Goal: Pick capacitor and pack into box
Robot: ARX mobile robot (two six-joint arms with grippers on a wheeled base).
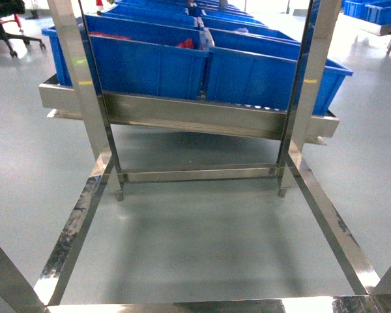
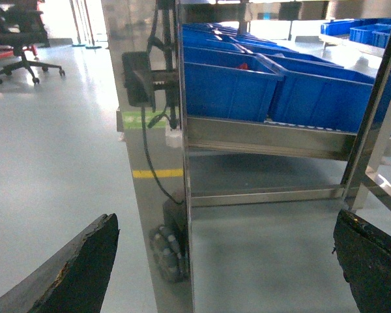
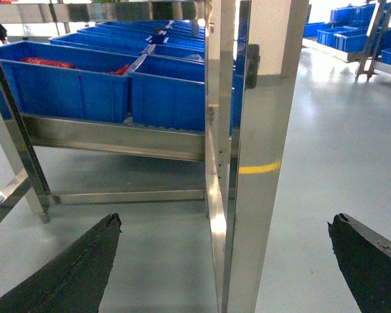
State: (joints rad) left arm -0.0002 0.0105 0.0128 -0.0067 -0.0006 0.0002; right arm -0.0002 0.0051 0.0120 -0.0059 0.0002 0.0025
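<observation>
Black gripper fingers (image 2: 72, 274) (image 3: 68, 277) spread wide on both wrists, holding nothing. Red bits (image 3: 47, 62) in blue plastic bins (image 1: 150, 62) ahead, up past the shiny steel rack (image 1: 182, 114). No pink tub visible.

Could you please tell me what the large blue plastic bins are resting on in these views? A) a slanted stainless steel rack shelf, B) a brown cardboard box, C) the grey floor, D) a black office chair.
A: the large blue plastic bins sit in rows on the slanted stainless steel rack shelf, which is held up by steel posts well above the grey floor.
</observation>
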